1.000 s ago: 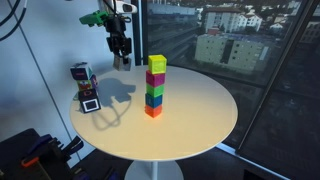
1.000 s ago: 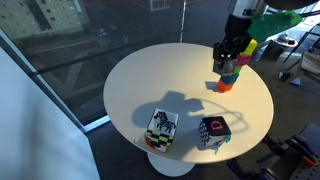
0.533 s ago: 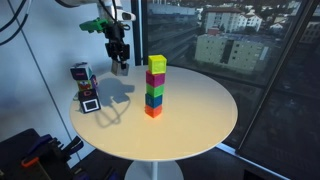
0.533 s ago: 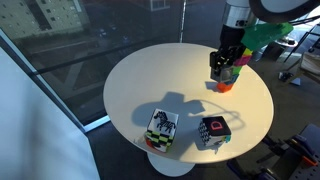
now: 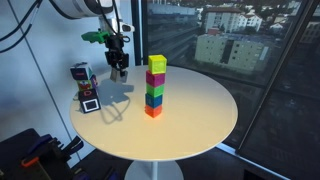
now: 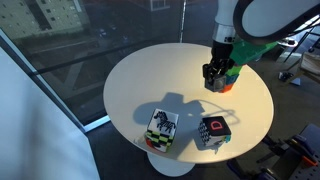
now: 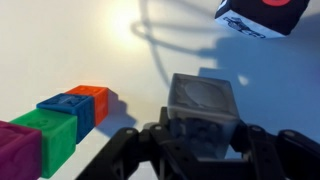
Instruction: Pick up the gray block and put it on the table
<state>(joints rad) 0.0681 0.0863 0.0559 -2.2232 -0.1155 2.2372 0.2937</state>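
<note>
Above the round white counter (image 5: 200, 115), near the stack of coloured cubes (image 5: 155, 85), the hand (image 5: 118, 68) hangs clamped on the gray block (image 7: 203, 98), apparently off the surface. The block looks light, rigid and smooth, best held by opposite flat faces. The wrist view shows it most plainly.
</note>
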